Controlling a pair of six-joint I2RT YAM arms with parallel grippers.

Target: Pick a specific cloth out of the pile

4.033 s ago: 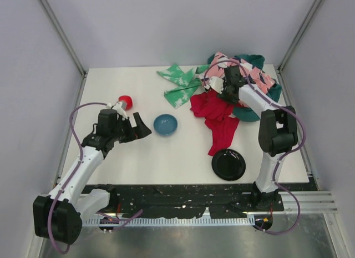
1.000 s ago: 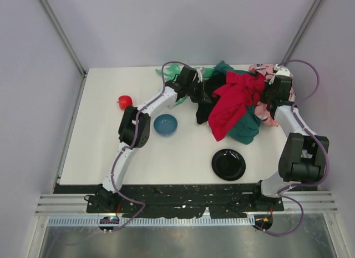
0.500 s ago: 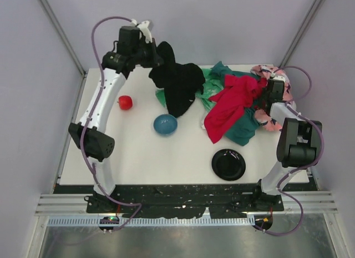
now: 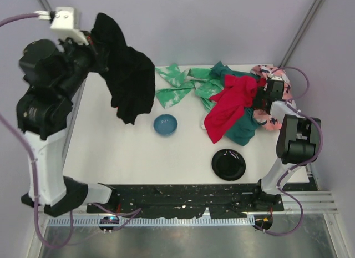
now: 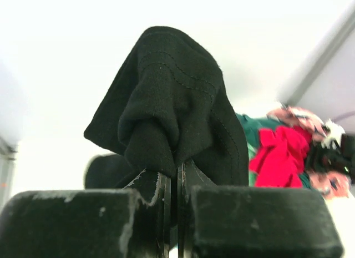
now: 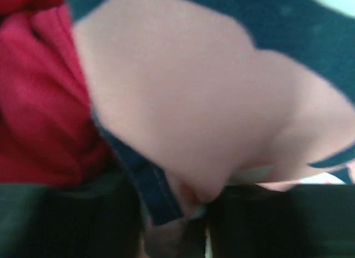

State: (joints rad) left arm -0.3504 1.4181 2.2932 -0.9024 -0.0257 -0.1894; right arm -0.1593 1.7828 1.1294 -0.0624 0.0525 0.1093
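Note:
The cloth (image 4: 130, 75), plain black, hangs in the air at the upper left, off the table. My left gripper (image 4: 94, 41) is shut on its top edge. In the left wrist view the black fabric (image 5: 172, 114) bunches above the closed left gripper (image 5: 178, 172). The pile (image 4: 244, 111) lies at the back right: red cloth (image 4: 230, 105) on top, dark teal (image 4: 244, 130) beneath, pink patterned (image 4: 274, 119) at the right, green-and-white (image 4: 175, 86) spread to the left. My right gripper (image 4: 265, 97) sits in the pile. Its view is blurred, with the jaws apart around a pink, navy-edged fold (image 6: 183, 119).
A blue bowl (image 4: 165, 124) stands mid-table, just right of the hanging cloth's lower tip. A black plate (image 4: 228, 164) lies near the front right. Enclosure walls and posts close in the back and both sides.
My left arm has swung up and to the left, carrying the black cloth clear of the pile. The right gripper stayed at the pile and its jaws have parted.

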